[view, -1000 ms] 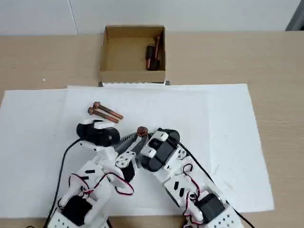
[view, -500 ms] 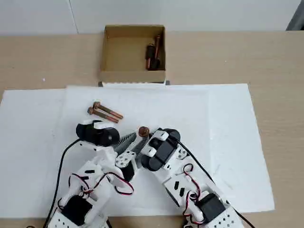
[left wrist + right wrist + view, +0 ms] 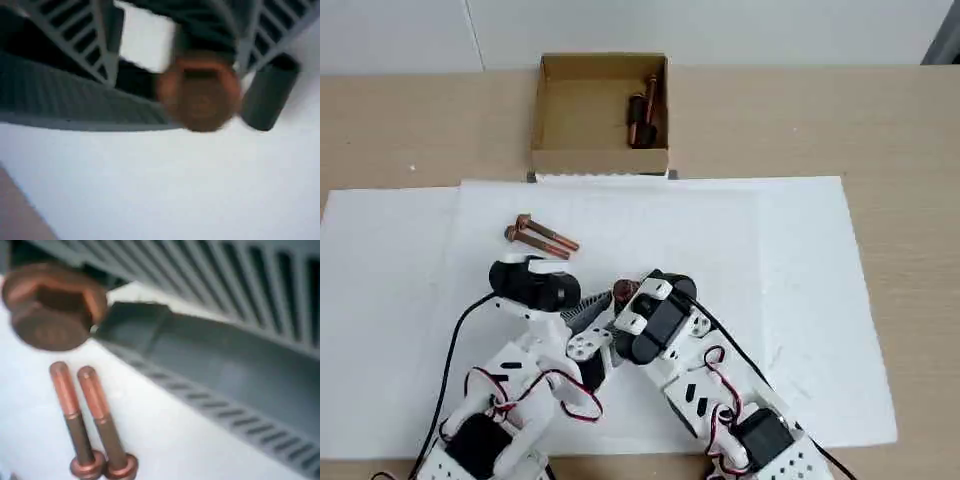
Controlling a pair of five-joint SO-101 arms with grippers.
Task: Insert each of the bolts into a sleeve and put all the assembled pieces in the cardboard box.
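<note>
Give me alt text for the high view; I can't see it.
The left arm and right arm meet at a copper bolt head on the white sheet. Two loose bolts lie side by side beyond them; the cardboard box holds sleeved bolts.

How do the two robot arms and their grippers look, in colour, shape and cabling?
The left arm and right arm have white plastic links and black boxy motors. Thin red, black and white wires loop along them, and a thick black cable trails from the left one. The left gripper and right gripper are grey with slatted ribs.
</note>
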